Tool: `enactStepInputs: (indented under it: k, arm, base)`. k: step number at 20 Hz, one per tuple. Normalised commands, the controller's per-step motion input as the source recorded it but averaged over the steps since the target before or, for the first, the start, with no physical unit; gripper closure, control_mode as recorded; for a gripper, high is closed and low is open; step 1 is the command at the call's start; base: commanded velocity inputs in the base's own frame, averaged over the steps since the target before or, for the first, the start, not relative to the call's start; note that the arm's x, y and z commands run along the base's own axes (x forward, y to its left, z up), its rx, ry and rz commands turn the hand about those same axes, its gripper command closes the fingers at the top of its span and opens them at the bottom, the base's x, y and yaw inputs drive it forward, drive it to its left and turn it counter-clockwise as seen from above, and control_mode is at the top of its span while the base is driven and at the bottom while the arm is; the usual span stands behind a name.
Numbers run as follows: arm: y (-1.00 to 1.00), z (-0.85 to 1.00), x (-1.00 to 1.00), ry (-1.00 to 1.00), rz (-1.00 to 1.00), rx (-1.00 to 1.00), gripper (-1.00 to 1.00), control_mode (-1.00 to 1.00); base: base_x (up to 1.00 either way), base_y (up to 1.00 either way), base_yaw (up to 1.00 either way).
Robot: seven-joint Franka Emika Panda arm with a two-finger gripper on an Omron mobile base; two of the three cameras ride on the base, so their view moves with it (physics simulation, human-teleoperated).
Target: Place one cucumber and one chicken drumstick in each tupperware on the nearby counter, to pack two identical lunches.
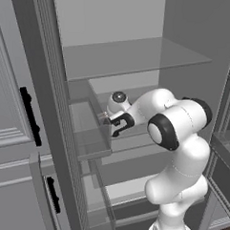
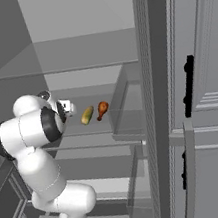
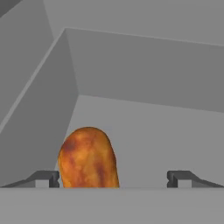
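I am reaching into an open fridge. A brown-orange chicken drumstick [image 2: 101, 110] and a yellow-green cucumber [image 2: 87, 116] lie side by side on the middle shelf. My gripper [image 2: 70, 107] hovers just left of the cucumber, apart from both. In the hand view the drumstick [image 3: 89, 157] rises between the fingertips [image 3: 43, 178], close to the left one, and the gripper [image 3: 113, 180] is open with nothing gripped. From the left base view the gripper [image 1: 103, 118] points into the shelf space. The tupperware and the counter are out of view.
A glass shelf [image 2: 71, 54] spans the fridge above the arm. A translucent bin [image 2: 128, 111] stands right of the food, a different one from the bin [image 1: 89, 130] by the hand. Lower shelves [image 2: 104, 155] lie beneath. Grey panelled doors with black handles [image 2: 188, 87] flank the opening.
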Motion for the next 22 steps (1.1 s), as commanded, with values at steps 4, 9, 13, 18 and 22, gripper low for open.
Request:
enactStepInputs:
  k: [4, 9, 13, 18, 22]
  arm:
    - [0.00, -0.39, -0.08, 0.00, 0.00, -0.01, -1.00, -1.00]
    - [0.00, -0.45, -0.34, 0.00, 0.00, -0.01, 1.00, -1.00]
    - [0.00, -0.26, -0.19, 0.00, 0.00, 0.00, 1.00, -1.00]
    - [0.00, -0.01, -0.06, 0.00, 0.00, 0.00, 1.00, -1.00]
    - [0.00, 0.00, -0.09, 0.00, 0.00, 0.00, 1.00, -1.00]
  base:
    - [0.00, 0.00, 0.00]
    - [0.00, 0.00, 0.00]
    - [0.00, 0.00, 0.00]
    - [0.00, 0.00, 0.00]
    - [0.00, 0.00, 0.00]
